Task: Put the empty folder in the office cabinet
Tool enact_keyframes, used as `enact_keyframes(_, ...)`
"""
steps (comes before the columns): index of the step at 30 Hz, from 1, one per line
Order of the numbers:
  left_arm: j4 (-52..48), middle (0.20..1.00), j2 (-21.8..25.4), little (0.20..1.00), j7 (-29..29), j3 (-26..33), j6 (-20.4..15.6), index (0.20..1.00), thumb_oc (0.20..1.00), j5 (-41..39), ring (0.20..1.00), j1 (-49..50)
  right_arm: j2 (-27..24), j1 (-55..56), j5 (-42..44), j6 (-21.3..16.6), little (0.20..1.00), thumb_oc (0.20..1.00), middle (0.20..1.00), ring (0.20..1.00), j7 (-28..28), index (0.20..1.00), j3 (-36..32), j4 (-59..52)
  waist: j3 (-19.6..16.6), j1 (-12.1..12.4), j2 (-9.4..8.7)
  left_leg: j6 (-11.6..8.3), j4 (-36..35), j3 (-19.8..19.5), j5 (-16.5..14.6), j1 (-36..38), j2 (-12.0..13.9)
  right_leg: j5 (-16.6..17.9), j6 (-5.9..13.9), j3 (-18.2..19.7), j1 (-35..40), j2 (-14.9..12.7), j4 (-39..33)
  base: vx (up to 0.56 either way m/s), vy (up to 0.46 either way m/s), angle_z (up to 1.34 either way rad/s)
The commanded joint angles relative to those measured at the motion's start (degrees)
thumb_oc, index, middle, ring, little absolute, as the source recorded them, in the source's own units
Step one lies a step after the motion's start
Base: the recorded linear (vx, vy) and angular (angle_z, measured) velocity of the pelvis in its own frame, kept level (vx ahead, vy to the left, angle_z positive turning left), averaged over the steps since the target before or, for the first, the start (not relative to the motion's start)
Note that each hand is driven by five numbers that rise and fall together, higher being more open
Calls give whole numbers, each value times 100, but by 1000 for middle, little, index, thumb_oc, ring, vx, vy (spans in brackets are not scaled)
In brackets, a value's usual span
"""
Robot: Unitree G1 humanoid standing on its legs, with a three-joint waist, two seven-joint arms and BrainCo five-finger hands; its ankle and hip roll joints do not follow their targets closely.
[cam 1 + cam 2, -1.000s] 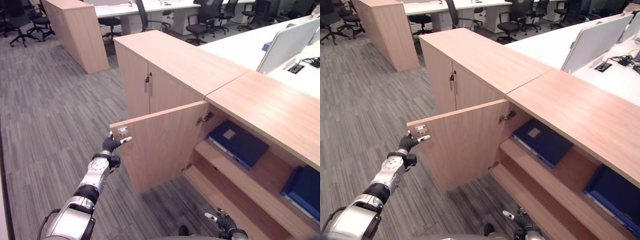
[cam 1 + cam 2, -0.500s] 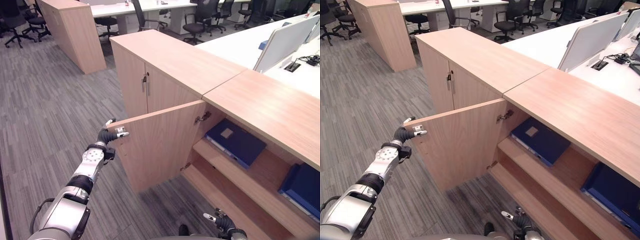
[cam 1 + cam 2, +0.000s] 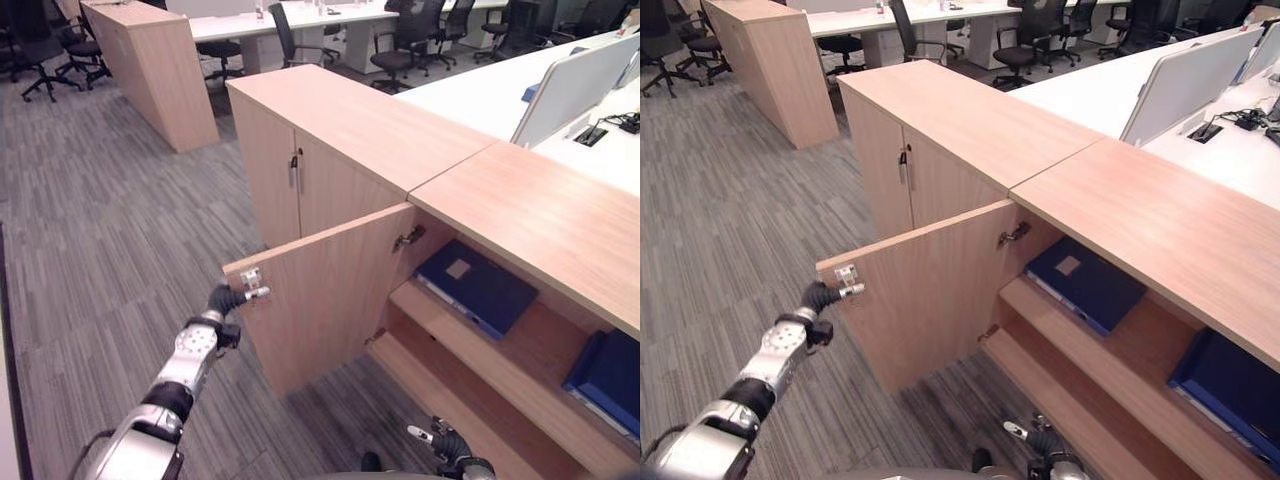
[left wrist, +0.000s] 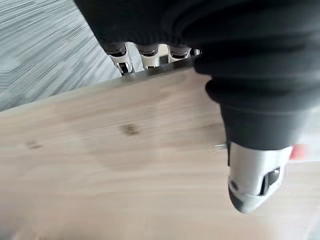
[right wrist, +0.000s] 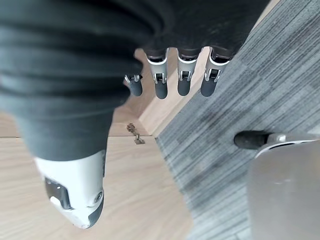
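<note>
Floor (image 3: pixel 110 240): grey striped carpet, running in front of the cabinet row.
Desks (image 3: pixel 480 95): white tops behind the cabinets, with a pale divider panel (image 3: pixel 575 85) and dark office chairs (image 3: pixel 410 35) farther back.
Office cabinet (image 3: pixel 480 300): light wood, low and long; its right section stands open, two shelves visible inside.
Neighbouring cabinet (image 3: pixel 300 170): same wood, to the left, both doors closed, a metal handle at their meeting edge.
Cabinet door (image 3: pixel 330 290): hinged at the right, swung outward toward the robot; small metal latch plate (image 3: pixel 250 280) at the top free corner.
Folder (image 3: pixel 475 285): dark blue, lying flat on the upper shelf inside the open section, a pale label square on its cover.
Second folder (image 3: pixel 605 380): dark blue, farther right on the same shelf level, partly cut by the frame edge.
Left hand (image 3: pixel 232 297): at the door's top free corner; wrist view shows fingers open around the door's free edge with the thumb against the panel face, not gripping the door.
Right hand (image 5: pixel 170 80): low, near the floor before the open cabinet; fingers straight and spread, holding nothing.
</note>
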Motion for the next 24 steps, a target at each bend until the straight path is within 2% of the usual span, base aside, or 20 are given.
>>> enact_keyframes(1,-159,1000,-373,1000,-443,-428,-157,1000,1000,240,1000,-266,-66,-311,187,-79,1000,1000,1000,1000,5,1000,-107,61,134,-239,4,-237,16,50,-105,-274,115,-404,788,8,262,-618,382,-146,30,-6)
enact_keyframes(3,-400,1000,-368,1000,-529,-423,-137,1000,1000,85,1000,11,-97,-425,264,-95,1000,1000,1000,1000,-41,1000,-208,-4,230,-210,59,-204,16,133,-72,-363,103,-349,837,40,88,-657,473,-153,23,-21)
enact_keyframes(5,-626,1000,-328,1000,-565,-445,-113,1000,1000,-50,1000,157,-86,-632,360,-79,1000,1000,1000,1000,-96,1000,-265,-58,415,-157,147,-163,16,308,23,-512,161,-277,875,44,-278,-700,902,-307,6,-50)
enact_keyframes(6,-971,1000,-169,1000,-691,-439,-48,1000,1000,-105,1000,508,-97,-772,361,-89,1000,1000,1000,1000,-108,1000,-280,-175,461,101,335,-147,51,715,189,-752,336,-602,675,-961,-294,-939,1469,-337,14,-73)
enact_keyframes(7,-987,1000,-164,1000,-691,-440,-40,1000,1000,-106,1000,523,-97,-765,360,-89,1000,1000,1000,1000,-108,1000,-278,-175,456,91,329,-151,57,705,181,-753,330,-640,675,-967,-308,-953,1517,-287,48,-106)
enact_keyframes(8,-1120,1000,-117,1000,-745,-430,-24,1000,1000,-121,1000,689,-97,-844,332,-85,1000,1000,1000,1000,-134,1000,-270,-190,471,186,376,-128,96,873,207,-778,370,-815,606,-1325,-240,-1047,1819,-60,18,-106)
enact_keyframes(9,-1128,1000,-113,1000,-745,-427,-19,1000,1000,-122,1000,691,-96,-846,331,-85,1000,1000,1000,1000,-135,1000,-269,-190,459,186,375,-127,90,876,230,-798,371,-797,597,-1326,-260,-1043,1810,-85,25,-98)
enact_keyframes(12,-1411,1000,8,1000,-900,-423,21,1000,1000,-95,1000,1139,-62,-972,272,-68,1000,1000,1000,1000,-137,1000,-266,-109,428,363,377,-86,124,1275,247,-768,417,-906,572,-1783,-75,-1210,2142,-80,-29,-45)
enact_keyframes(14,-1610,1000,142,1000,-1043,-554,-2,1000,1000,92,1000,1403,-59,-1175,326,-55,1000,1000,1000,1000,-145,1000,-269,83,341,517,327,-106,154,1595,309,-842,440,-844,665,-2073,243,-1272,1831,-140,-128,-77)
enact_keyframes(16,-1675,1000,169,1000,-1086,-551,8,1000,1000,111,1000,1563,-63,-1210,315,-53,1000,1000,1000,1000,-155,1000,-273,117,308,561,315,-111,154,1680,328,-843,438,-824,680,-2067,333,-1266,1642,-65,-134,-115)
enact_keyframes(17,-1817,1000,175,1000,-1157,-522,11,1000,1000,79,1000,1808,-106,-1164,317,-59,1000,1000,1000,1000,-151,1000,-275,115,255,561,370,-157,155,1795,398,-837,480,-876,672,-1960,448,-1149,1288,-28,-147,-104)
enact_keyframes(18,-1818,1000,175,1000,-1157,-522,12,1000,1000,79,1000,1810,-106,-1163,317,-59,1000,1000,1000,1000,-151,1000,-275,114,256,562,371,-157,155,1797,398,-835,482,-874,672,-1960,451,-1146,1283,-40,-194,-100)
enact_keyframes(19,-1840,1000,157,1000,-1215,-568,9,1000,1000,140,1000,1961,-173,-1167,307,-42,1000,1000,1000,1000,-122,1000,-284,112,255,488,449,-218,157,1839,481,-834,521,-921,654,-1811,498,-1013,1042,-49,-129,-71)
enact_keyframes(22,-1841,1000,31,1000,-1240,-608,38,1000,1000,108,1000,2003,-266,-1186,298,-37,1000,1000,1000,1000,-132,1000,-300,157,275,425,566,-301,152,1905,574,-848,610,-923,622,-1682,528,-906,836,-66,-139,-89)
enact_keyframes(24,-1814,1000,-206,1000,-1224,-692,49,1000,1000,60,1000,1973,-433,-1193,284,-29,1000,1000,1000,1000,-185,1000,-368,299,332,208,725,-434,165,2025,714,-842,744,-937,559,-1417,603,-718,490,-80,-196,-60)
